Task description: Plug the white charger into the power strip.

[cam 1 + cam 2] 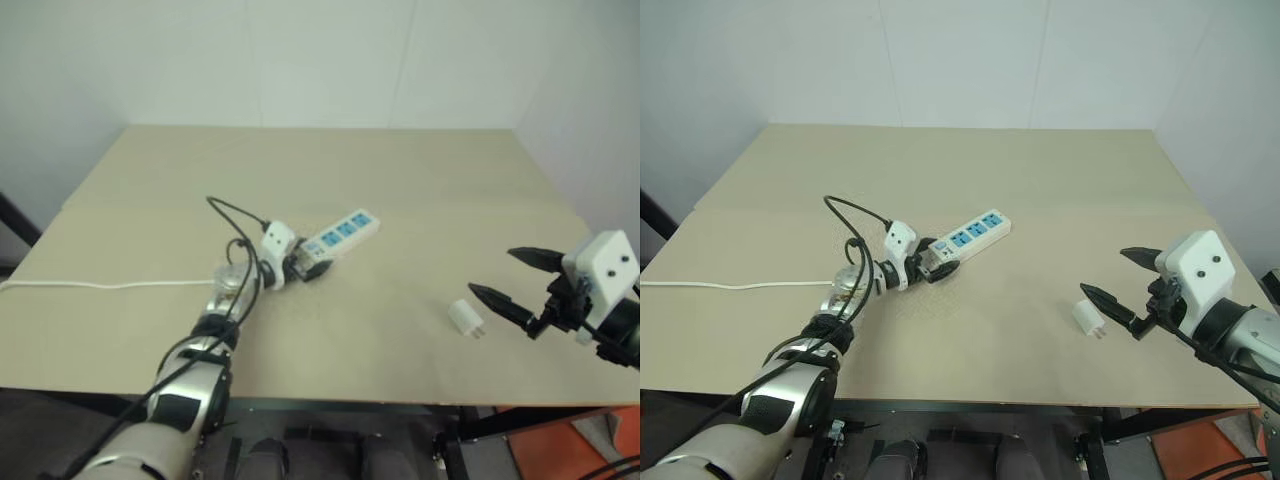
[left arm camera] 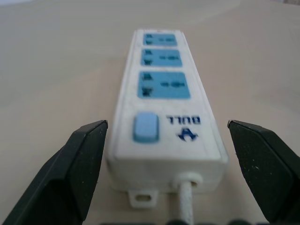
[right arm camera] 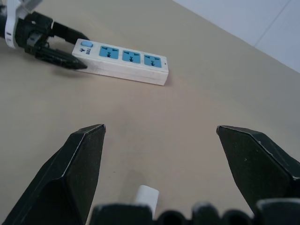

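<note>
The power strip (image 1: 343, 231) lies flat near the middle of the table, its three blue sockets facing up. Its switch end (image 2: 145, 126) and white cord (image 1: 100, 285) point toward my left arm. My left gripper (image 1: 303, 263) is open, and its black fingers (image 2: 84, 164) straddle that switch end with a gap on each side. The white charger (image 1: 464, 318) lies on the table at the right, prongs pointing right. My right gripper (image 1: 495, 273) hovers open just right of the charger and holds nothing. The right wrist view shows the charger (image 3: 146, 194) low between the fingers.
The tan table (image 1: 400, 170) has its front edge close below the charger. Pale walls rise behind it and to the right. A black cable (image 1: 235, 215) loops over my left wrist.
</note>
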Controlling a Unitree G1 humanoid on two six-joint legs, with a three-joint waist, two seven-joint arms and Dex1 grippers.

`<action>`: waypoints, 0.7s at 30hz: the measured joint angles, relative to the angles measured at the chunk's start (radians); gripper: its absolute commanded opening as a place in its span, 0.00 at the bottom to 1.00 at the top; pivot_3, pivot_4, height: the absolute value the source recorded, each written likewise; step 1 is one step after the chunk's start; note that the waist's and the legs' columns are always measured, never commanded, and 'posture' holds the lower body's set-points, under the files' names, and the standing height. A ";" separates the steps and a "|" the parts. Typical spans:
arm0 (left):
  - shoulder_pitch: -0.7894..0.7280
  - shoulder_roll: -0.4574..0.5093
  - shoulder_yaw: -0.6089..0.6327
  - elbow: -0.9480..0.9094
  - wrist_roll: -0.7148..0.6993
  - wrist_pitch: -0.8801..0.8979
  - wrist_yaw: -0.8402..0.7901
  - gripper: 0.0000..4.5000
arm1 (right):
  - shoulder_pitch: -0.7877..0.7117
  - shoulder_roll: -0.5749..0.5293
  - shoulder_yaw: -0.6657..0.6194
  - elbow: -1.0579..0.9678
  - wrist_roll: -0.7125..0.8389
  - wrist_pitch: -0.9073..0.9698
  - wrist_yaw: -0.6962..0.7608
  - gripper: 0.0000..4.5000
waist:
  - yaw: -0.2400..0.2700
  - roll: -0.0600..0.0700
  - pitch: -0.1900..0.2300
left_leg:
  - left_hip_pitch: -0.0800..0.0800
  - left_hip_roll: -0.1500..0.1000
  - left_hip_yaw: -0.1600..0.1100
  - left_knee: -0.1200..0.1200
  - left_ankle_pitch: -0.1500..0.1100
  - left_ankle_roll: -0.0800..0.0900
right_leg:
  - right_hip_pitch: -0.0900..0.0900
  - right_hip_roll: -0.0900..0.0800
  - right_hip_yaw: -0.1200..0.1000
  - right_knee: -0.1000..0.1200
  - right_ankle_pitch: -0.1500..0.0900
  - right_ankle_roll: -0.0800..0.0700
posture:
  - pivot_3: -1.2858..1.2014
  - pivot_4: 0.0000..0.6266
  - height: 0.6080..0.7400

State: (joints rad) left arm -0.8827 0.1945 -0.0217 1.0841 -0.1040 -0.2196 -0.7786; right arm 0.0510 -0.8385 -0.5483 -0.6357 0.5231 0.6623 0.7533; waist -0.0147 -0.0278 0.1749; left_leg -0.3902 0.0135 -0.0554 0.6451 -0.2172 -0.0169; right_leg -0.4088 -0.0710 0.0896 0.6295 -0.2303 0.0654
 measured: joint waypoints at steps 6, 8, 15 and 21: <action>-0.053 -0.013 0.005 0.098 0.030 -0.028 0.025 0.99 | -0.004 -0.016 0.000 -0.004 0.012 0.004 -0.009 1.00 | 0.002 0.000 0.000 | 0.002 -0.001 0.000 0.000 0.000 0.000 | 0.003 -0.001 0.000 0.000 -0.003 0.005 | 0.52 0.24 1.00; -0.060 -0.016 0.005 0.114 0.035 -0.036 0.025 0.91 | -0.007 -0.020 0.000 -0.006 0.013 0.009 -0.012 1.00 | 0.003 0.000 0.000 | 0.003 -0.001 0.000 0.000 0.000 0.000 | 0.003 -0.001 -0.001 0.000 -0.003 0.005 | 0.52 0.24 1.00; -0.066 -0.031 0.035 0.136 0.037 -0.044 -0.013 0.73 | -0.007 -0.035 0.000 -0.029 0.039 0.028 -0.018 1.00 | 0.004 0.000 -0.001 | 0.002 -0.001 -0.001 0.000 0.000 0.000 | 0.004 -0.002 -0.001 -0.001 -0.003 0.006 | 0.52 0.24 1.00; -0.058 -0.012 0.044 0.125 0.028 -0.045 -0.118 0.73 | -0.007 -0.038 0.000 -0.032 0.046 0.034 -0.032 1.00 | 0.004 0.000 -0.001 | 0.002 -0.001 -0.001 0.000 0.000 0.000 | 0.004 -0.002 -0.002 -0.001 -0.003 0.005 | 0.52 0.24 1.00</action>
State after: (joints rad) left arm -0.9403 0.1822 0.0220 1.2091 -0.0760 -0.2649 -0.8969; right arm 0.0443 -0.8764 -0.5483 -0.6681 0.5696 0.6966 0.7217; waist -0.0110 -0.0279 0.1743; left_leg -0.3884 0.0122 -0.0564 0.6450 -0.2172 -0.0170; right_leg -0.4053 -0.0729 0.0881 0.6287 -0.2333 0.0709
